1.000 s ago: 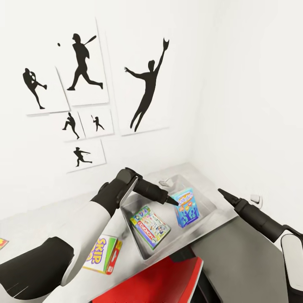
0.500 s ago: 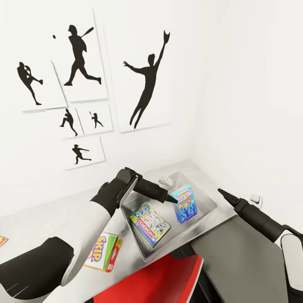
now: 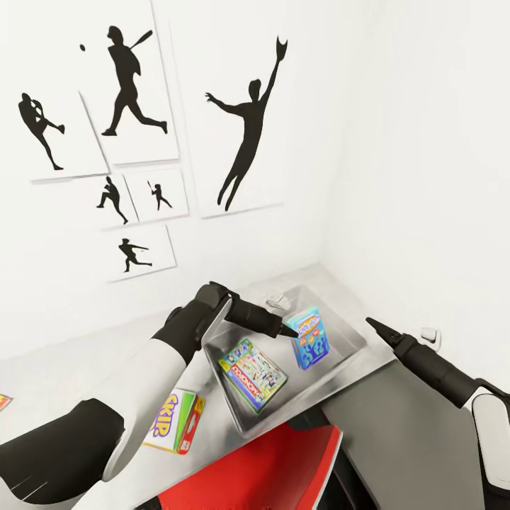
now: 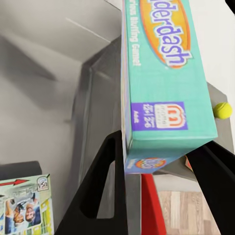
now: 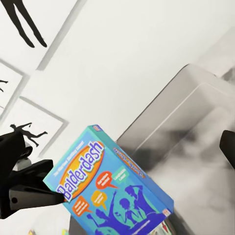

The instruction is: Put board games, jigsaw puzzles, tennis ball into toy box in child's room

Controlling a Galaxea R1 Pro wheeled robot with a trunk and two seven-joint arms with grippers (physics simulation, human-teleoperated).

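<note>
My left gripper [image 3: 289,331] is shut on a corner of the small blue board game [image 3: 309,338], which hangs tilted over the toy box [image 3: 352,333]; the box end sits between the fingers [image 4: 105,161]. Whether it touches the bin floor I cannot tell. The Monopoly board game [image 3: 253,374] lies flat inside the toy box. The Skip-Bo board game [image 3: 175,423] rests on the table [image 3: 106,368] beside the bin. A jigsaw puzzle [image 3: 3,402] peeks in at the left edge. The tennis ball [image 4: 223,110] shows past the blue box. My right gripper [image 3: 372,324] hovers open beside the bin, empty.
A red chair seat [image 3: 262,467] is right below the bin, against the table's front. The lower dark grey section [image 3: 397,425] lies under my right arm. White walls with baseball silhouettes [image 3: 248,134] close the corner behind the bin. A small white object [image 3: 278,306] sits at the bin's far end.
The head view has shifted slightly, so the wall pictures sit further left. The blue board game has tilted a little in my left gripper. The right arm holds still.
</note>
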